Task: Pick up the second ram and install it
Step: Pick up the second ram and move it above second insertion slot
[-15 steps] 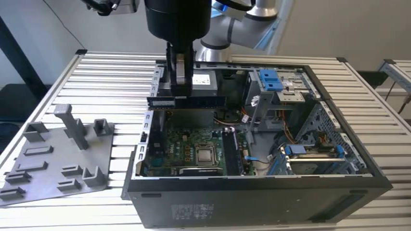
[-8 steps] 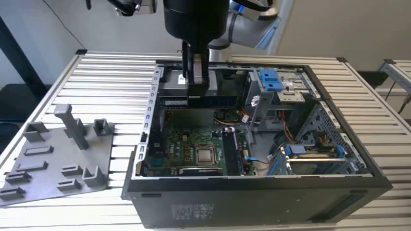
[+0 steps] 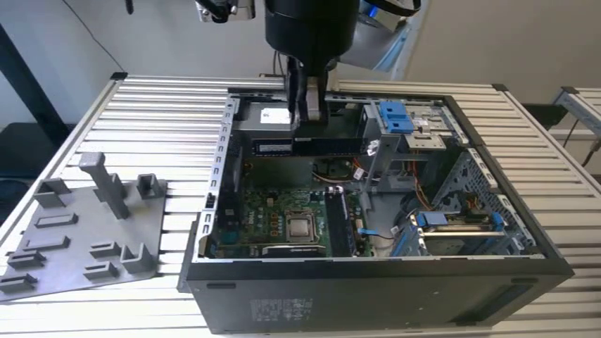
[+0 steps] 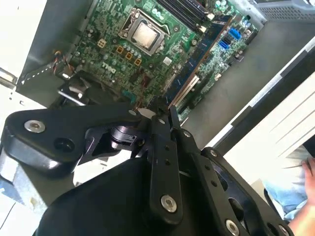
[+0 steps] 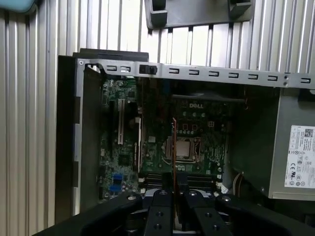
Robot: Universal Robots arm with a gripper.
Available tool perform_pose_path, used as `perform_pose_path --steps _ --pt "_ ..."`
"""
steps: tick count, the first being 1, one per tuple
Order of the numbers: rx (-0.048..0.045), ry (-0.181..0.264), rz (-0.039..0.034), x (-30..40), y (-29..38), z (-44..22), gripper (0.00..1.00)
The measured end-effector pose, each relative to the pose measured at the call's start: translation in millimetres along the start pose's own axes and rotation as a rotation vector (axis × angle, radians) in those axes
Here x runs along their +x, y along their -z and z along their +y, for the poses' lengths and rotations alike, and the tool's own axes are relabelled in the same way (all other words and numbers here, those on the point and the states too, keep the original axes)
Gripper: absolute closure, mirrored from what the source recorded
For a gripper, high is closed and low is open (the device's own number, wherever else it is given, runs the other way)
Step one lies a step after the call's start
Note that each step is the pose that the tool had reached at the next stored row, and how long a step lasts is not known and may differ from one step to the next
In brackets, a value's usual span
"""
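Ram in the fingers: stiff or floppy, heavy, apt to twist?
Likely stiff: the ram juts level past both sides of the fingers without sagging. Probably light: thin edge-on in the first wrist view. Gripped near mid-length, it might pivot if one end catches.

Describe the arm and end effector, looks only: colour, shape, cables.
The arm ends in a glossy black cylinder, with a pale grey joint ringed in blue behind it and a black cable curving past. The end effector is black: flat linkage bars pinned with silver screws, narrowing to slim fingers.
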State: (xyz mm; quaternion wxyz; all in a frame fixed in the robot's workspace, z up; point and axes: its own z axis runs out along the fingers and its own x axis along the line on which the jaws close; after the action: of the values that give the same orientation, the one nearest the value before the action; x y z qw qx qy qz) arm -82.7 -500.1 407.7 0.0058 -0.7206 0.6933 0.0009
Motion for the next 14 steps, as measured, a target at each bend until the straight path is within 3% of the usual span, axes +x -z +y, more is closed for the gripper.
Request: perform_pose_path --steps 7,14 --pt "0.0000 0.000 0.0000 -0.9 -0.4 -22.6 0.86" --pt "0.0000 -0.001 0.0000 0.2 -0.8 -53.1 0.86"
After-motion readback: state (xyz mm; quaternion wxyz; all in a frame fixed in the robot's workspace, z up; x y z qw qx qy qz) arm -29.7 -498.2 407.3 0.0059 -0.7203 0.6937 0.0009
